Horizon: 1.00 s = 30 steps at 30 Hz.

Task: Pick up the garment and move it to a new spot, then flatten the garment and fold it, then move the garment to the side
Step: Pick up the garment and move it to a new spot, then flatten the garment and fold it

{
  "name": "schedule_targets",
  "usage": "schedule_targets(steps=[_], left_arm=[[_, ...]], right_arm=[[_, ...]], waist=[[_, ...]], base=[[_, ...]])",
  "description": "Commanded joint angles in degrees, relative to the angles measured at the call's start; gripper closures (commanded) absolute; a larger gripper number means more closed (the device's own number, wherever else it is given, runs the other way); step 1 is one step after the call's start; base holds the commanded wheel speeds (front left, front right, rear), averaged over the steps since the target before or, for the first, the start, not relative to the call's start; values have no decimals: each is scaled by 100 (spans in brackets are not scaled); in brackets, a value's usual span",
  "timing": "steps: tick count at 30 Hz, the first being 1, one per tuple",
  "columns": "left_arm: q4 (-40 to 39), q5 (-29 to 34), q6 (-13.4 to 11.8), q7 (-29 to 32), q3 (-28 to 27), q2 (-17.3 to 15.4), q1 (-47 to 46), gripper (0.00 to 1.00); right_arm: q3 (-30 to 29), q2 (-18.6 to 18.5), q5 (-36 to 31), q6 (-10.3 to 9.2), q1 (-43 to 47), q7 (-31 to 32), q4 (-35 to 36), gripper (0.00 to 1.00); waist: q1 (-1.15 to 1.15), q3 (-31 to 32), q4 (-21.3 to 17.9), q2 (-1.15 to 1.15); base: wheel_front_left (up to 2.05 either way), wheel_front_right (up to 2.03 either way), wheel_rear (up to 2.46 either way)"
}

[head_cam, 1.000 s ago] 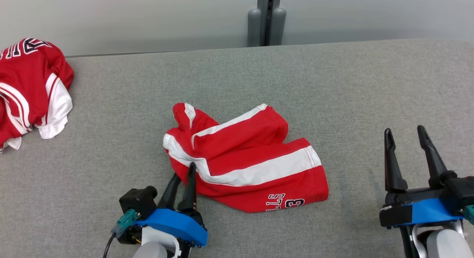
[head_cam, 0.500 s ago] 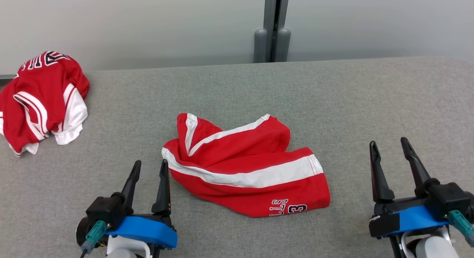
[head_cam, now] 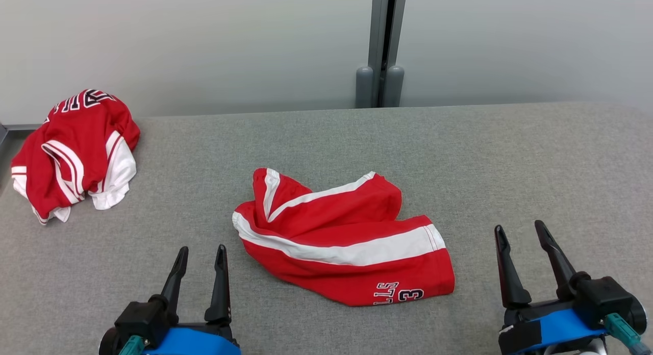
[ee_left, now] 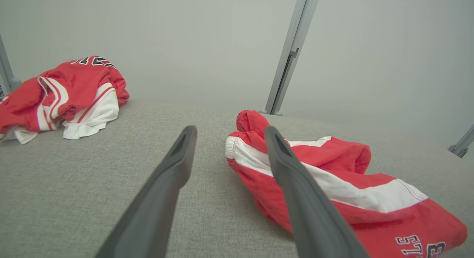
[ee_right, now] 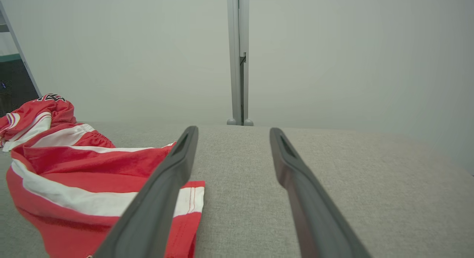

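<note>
my left gripper (head_cam: 202, 249) and right gripper (head_cam: 519, 226): both released, grasping nothing. crumpled red fabric shorts with white stripes (head_cam: 347, 237): centre of grey cloth-covered table (head_cam: 510, 156), toward its near edge.

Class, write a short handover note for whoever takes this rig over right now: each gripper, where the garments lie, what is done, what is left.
Left gripper: open, empty, just left of the red shorts, not touching.
Right gripper: open, empty, right of the shorts.
Shorts: mid grey surface, rumpled.
Red jersey: bunched, far left.
Done: no flattening or fold.
Left: flatten, fold, move aside.
</note>
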<state>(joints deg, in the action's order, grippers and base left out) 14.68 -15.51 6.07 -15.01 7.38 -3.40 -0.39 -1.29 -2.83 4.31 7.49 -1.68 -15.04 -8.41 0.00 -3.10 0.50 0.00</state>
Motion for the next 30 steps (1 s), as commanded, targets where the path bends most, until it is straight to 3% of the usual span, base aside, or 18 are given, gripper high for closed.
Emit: schedule_targets(steps=[1, 8, 30], left_arm=[[-9, 48, -36, -25, -24, -10, 69, 0], [-9, 0, -137, -25, -158, 15, 224, 0], [131, 4, -105, -25, -140, 36, 110, 0]], right_arm=[[27, -10, 23, 1, 74, -22, -14, 0], [209, -10, 71, 1, 67, -22, -110, 0], [298, -10, 22, 1, -107, -22, -425, 0]], waist=[[0, 23, -10, 0], [0, 94, -75, 0], [0, 3, -34, 0]], base=[[0, 0, 0], [0, 0, 0], [0, 0, 0]])
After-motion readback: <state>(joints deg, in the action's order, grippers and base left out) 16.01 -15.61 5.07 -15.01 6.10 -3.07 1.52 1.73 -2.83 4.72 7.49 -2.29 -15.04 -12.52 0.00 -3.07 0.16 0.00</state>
